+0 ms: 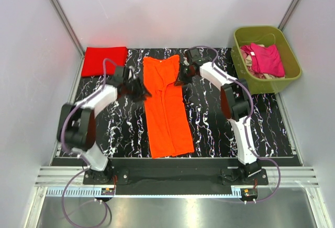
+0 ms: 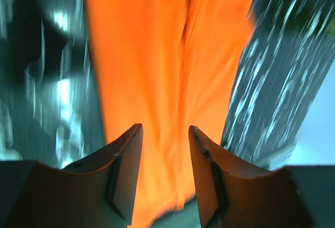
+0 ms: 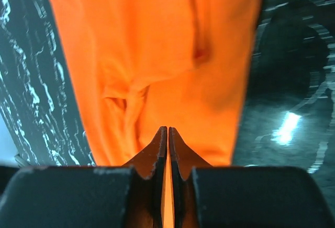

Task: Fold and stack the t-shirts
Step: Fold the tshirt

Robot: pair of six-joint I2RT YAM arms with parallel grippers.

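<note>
An orange t-shirt (image 1: 166, 113) lies on the dark marbled table (image 1: 220, 118), folded lengthwise into a long strip running from back to front. My left gripper (image 1: 140, 91) is open at the strip's upper left edge; in the left wrist view its jaws (image 2: 165, 131) stand apart over the orange cloth (image 2: 157, 55), holding nothing. My right gripper (image 1: 180, 77) is at the strip's upper right edge. In the right wrist view its jaws (image 3: 167, 129) are closed, with orange cloth (image 3: 157, 40) showing between them. A folded red t-shirt (image 1: 104, 60) lies at the back left.
An olive green bin (image 1: 291, 76) stands at the back right and holds pink and other crumpled garments (image 1: 264, 58). White walls enclose the table at the back and sides. A metal rail runs along the near edge.
</note>
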